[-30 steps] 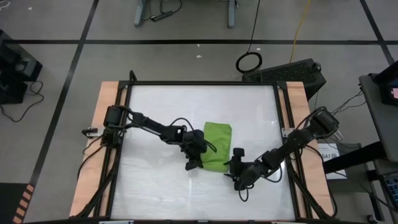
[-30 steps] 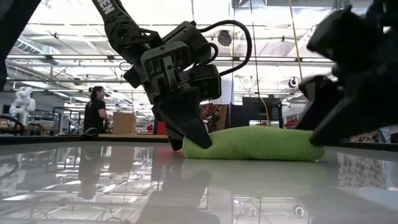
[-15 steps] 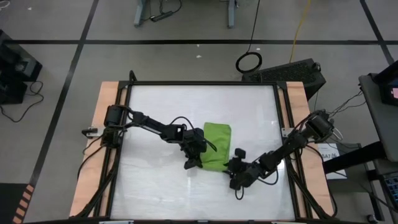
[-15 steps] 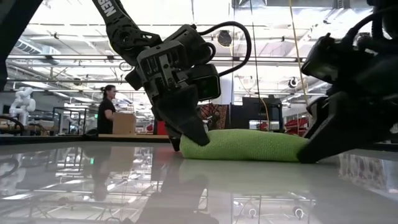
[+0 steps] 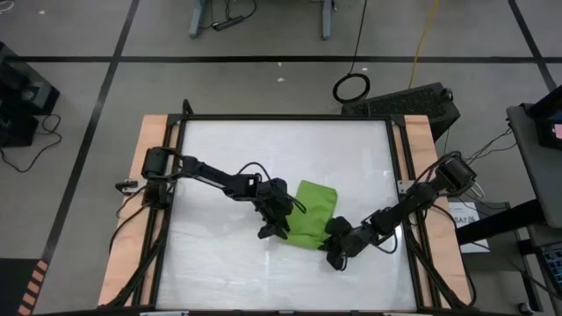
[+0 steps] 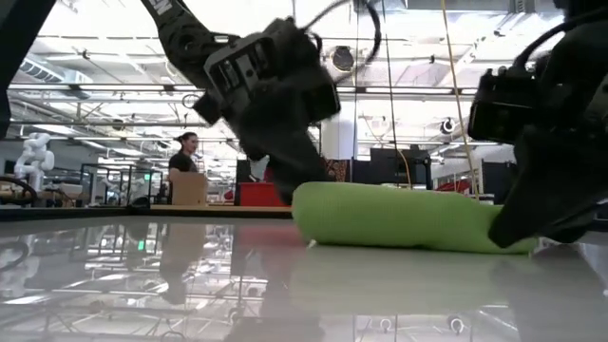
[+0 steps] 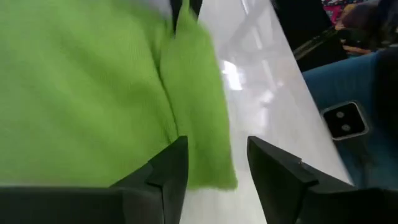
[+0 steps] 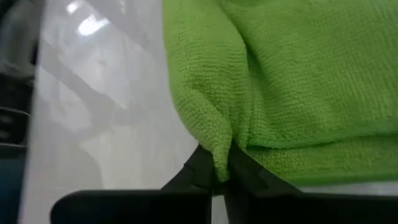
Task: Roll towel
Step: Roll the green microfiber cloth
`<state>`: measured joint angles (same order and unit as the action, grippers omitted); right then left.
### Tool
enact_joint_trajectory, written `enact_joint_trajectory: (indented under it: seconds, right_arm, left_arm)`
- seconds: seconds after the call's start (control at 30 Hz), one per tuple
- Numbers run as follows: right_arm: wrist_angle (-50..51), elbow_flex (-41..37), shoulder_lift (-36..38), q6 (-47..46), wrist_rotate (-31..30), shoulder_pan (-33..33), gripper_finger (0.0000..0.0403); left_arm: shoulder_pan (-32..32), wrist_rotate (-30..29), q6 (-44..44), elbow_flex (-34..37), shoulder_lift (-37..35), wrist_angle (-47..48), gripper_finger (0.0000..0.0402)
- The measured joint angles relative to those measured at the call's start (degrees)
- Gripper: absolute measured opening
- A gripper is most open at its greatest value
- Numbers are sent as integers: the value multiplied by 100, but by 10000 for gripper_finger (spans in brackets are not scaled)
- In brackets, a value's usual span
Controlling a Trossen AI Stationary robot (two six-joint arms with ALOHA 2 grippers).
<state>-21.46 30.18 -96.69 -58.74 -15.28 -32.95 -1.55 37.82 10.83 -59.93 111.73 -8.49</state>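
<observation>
Lime-green towel (image 5: 314,213): folded into a thick soft bundle, lying on the table a little toward the near edge from the middle, its long side set at a slant in the high view.
Towel from table height: a long rounded hump (image 6: 404,220) resting on the glossy surface.
Table (image 5: 263,140): white, shiny top with wooden strips along the left and right sides.
Left gripper (image 5: 270,226): just beside the towel's left edge; in the low view it hangs above and behind the towel's left end (image 6: 275,104).
Left fingers (image 7: 163,176): spread apart, with the towel's corner showing between them, and nothing is held.
Right gripper (image 5: 335,248): at the towel's near right corner, touching the cloth.
Right fingers (image 8: 200,168): pressed together on a pinched fold of the towel's edge (image 8: 214,146), the cloth bunching up between them.
Right arm from table height: a dark mass (image 6: 551,142) over the towel's right end.
Person (image 6: 182,163): standing in the room far behind the towel's left end.
</observation>
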Motion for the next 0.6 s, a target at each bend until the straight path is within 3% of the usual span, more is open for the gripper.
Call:
enact_joint_trajectory:
  seconds: [0.13,0.37,0.5,0.6]
  right_arm:
    - [-917,-481,96,-458,-204,0,4]
    - [-2225,-1040,104,-1139,-600,64,5]
    - [-2601,-1222,108,-1433,-600,111,5]
    - [-2802,-1304,108,-1505,-567,111,5]
  left_arm:
    - [-162,-649,-841,-3,-391,87,172]
    - [-805,-2316,-2534,-12,-685,577,172]
    - [-1065,-3439,-2974,32,-659,730,173]
    - [-1088,-3804,-3080,108,-635,586,173]
